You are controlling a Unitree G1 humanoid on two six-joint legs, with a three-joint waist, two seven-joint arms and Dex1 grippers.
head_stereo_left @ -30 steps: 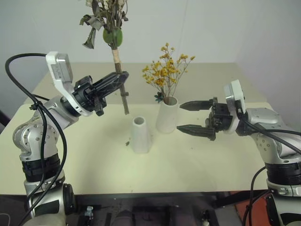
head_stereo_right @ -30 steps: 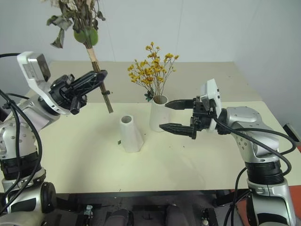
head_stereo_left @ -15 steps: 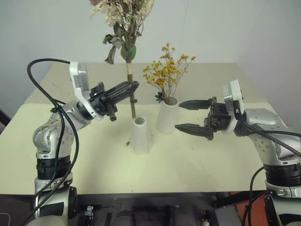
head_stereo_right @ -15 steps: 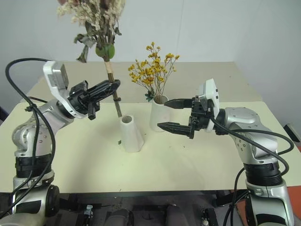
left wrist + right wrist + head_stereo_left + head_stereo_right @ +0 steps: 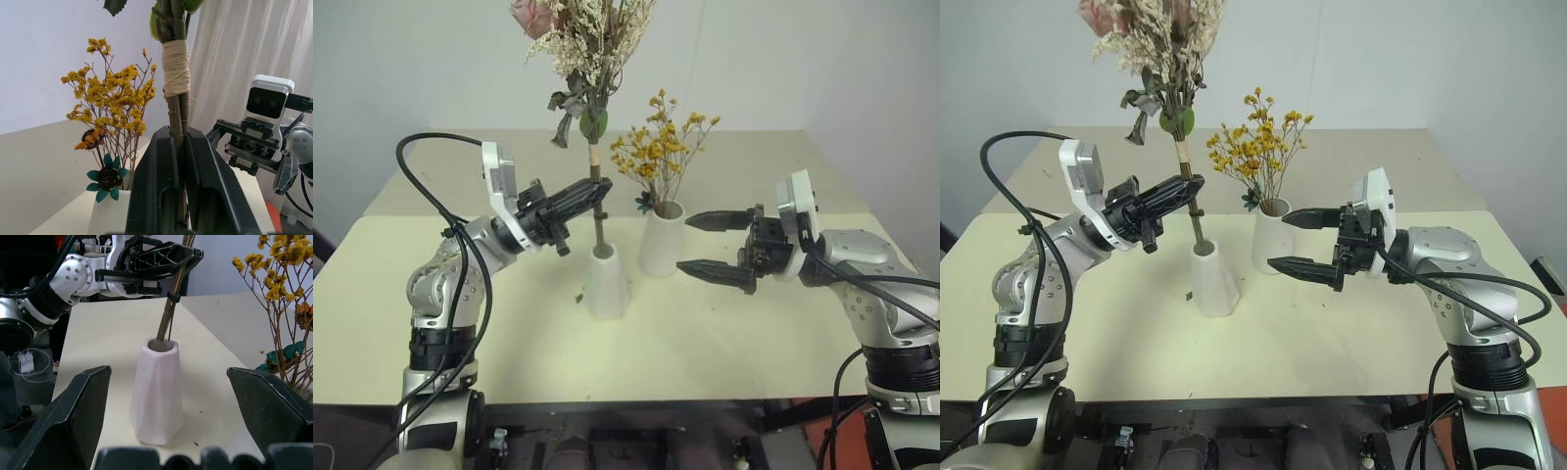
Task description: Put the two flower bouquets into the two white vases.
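Our taller vase holds the yellow bouquet. The stems of the cream-and-pink bouquet just enter the neck of the shorter cone vase, its long axis near upright, blooms up. Our left gripper clamps those stems; our right gripper hangs wide open beside the taller vase. Both vases stand on a pale yellow table before a white wall.

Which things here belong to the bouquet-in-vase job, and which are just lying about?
Job:
- white-cream bouquet, stems entering the shorter vase
- yellow bouquet, standing in the taller vase
- left end effector, shut on the stems

Lying about:
- small dark scrap on the table
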